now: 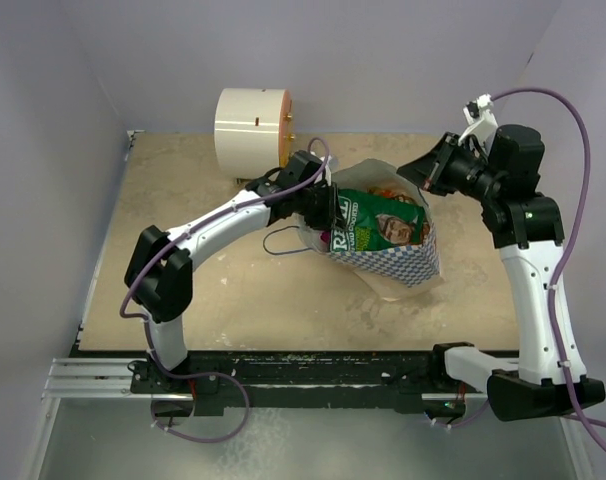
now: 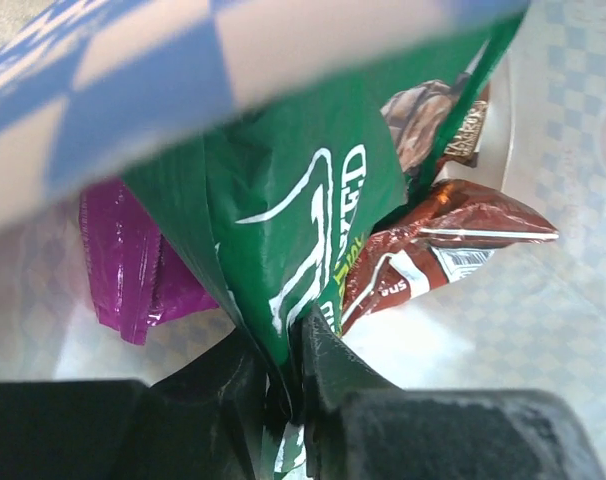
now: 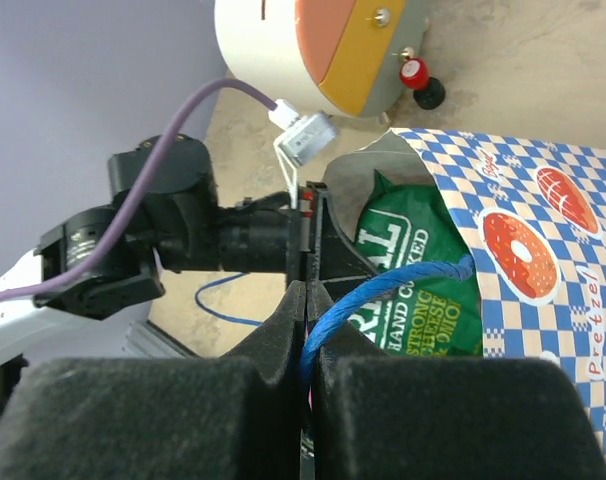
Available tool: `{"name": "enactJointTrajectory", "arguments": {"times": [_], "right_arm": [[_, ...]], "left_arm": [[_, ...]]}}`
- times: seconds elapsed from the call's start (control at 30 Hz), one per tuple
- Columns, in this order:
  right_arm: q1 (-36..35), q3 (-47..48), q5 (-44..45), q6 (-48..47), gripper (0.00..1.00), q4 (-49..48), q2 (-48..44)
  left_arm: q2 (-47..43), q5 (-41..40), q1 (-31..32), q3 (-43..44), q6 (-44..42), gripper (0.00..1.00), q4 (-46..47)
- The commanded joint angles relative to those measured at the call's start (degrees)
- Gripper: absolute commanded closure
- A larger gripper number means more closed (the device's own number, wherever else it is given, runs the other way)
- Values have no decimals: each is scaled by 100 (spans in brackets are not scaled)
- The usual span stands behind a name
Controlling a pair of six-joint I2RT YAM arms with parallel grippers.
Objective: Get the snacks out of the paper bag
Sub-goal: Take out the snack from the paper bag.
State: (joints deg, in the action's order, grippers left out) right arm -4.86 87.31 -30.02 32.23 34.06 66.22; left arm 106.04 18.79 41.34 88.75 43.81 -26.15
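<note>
Left claw (image 2: 283,375) pinches green packet (image 2: 293,210) — inside paper bag (image 2: 103,90).

white drum (image 1: 251,130) (orange end), tan table (image 1: 183,180)

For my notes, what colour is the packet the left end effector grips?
Green with white lettering, clearest in the left wrist view.

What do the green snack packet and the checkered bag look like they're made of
Green packet: looks like glossy plastic film, with sheen and sharp creases where the left gripper pinches it.
Checkered paper bag: matte printed paper, stiff folded rim; blue cord handle looks like twisted string.
</note>
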Motion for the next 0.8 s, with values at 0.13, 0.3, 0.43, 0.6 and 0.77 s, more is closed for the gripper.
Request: {"name": "enactJointTrajectory", "arguments": {"times": [0.13, 0.3, 0.43, 0.6, 0.77], "right_arm": [[-15, 282, 1874, -1044, 100, 449, -507], [-6, 483, 2635, -2257, 100, 232, -581], [-1, 660, 2971, -3293, 100, 111, -390], [117, 698, 2966, -4301, 100, -420, -233], [170, 1259, 2516, -5119, 100, -537, 204]], "left_arm": [[-604, 487, 29, 832, 388, 92, 99], [-686, 720, 26, 1228, 389, 99, -78], [-752, 920, -17, 1642, 399, 100, -365], [-987, 1039, -119, 2073, 172, 100, -718], [-1316, 1205, -475, 2301, 42, 100, -982]]}}
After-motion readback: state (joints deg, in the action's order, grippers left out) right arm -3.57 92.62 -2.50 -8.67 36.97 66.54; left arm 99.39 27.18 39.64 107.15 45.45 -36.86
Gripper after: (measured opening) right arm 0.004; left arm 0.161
